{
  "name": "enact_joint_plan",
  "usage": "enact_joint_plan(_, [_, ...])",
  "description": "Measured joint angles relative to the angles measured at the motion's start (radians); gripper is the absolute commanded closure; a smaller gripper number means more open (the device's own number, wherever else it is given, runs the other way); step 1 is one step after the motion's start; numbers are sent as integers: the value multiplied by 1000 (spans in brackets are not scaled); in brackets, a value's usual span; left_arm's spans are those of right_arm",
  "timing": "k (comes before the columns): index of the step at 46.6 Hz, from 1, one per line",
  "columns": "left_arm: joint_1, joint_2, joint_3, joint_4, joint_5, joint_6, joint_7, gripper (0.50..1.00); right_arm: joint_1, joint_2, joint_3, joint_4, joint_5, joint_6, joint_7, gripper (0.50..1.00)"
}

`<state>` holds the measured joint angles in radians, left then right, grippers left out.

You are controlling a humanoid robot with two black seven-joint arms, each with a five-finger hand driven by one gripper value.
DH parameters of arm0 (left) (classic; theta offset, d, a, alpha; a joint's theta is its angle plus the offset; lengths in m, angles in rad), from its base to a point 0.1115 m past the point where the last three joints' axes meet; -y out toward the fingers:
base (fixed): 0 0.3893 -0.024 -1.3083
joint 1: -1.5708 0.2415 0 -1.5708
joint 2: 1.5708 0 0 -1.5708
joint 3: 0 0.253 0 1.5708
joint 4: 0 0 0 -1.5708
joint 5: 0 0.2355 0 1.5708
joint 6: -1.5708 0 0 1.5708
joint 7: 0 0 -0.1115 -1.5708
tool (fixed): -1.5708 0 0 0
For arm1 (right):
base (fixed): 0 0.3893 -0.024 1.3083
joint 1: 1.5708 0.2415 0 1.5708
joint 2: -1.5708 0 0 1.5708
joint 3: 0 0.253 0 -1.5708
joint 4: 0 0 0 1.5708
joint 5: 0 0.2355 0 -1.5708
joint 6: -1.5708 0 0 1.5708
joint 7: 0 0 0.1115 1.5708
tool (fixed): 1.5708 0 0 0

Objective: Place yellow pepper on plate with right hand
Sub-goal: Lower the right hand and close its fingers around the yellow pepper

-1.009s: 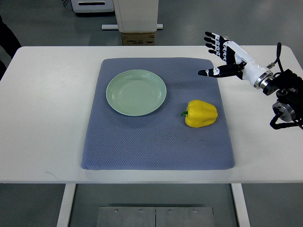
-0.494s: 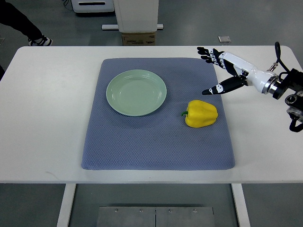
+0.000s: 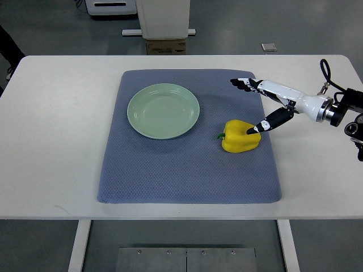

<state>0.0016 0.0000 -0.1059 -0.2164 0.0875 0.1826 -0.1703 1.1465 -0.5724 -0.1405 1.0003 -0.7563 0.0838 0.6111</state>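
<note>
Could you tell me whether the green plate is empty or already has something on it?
Empty: the green plate shows only its bare surface; the yellow pepper lies on the mat beside it.

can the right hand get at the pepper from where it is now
Probably yes: the right hand is open right beside the pepper, thumb tip over its edge, and nothing stands between them.

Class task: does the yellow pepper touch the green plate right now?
Apart. The top view shows bare blue mat between the yellow pepper and the green plate; the pepper's stem points toward the plate without reaching it.
</note>
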Motion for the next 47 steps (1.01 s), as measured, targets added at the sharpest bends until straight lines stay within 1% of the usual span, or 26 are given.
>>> enact_joint_plan(9, [0, 0, 0, 0, 0, 0, 0, 500, -1, 3, -16, 23, -37, -2, 0, 505])
enact_joint_plan(30, [0, 0, 0, 0, 0, 0, 0, 500, -32, 33, -31, 1, -51, -3, 0, 505])
enact_joint_plan(38, [0, 0, 0, -1, 0, 0, 0, 500, -57, 69, -33, -28, -51, -46, 0, 505])
enact_joint_plan(47, [0, 0, 0, 0, 0, 0, 0, 500, -75, 88, -33, -46, -51, -50, 0, 505])
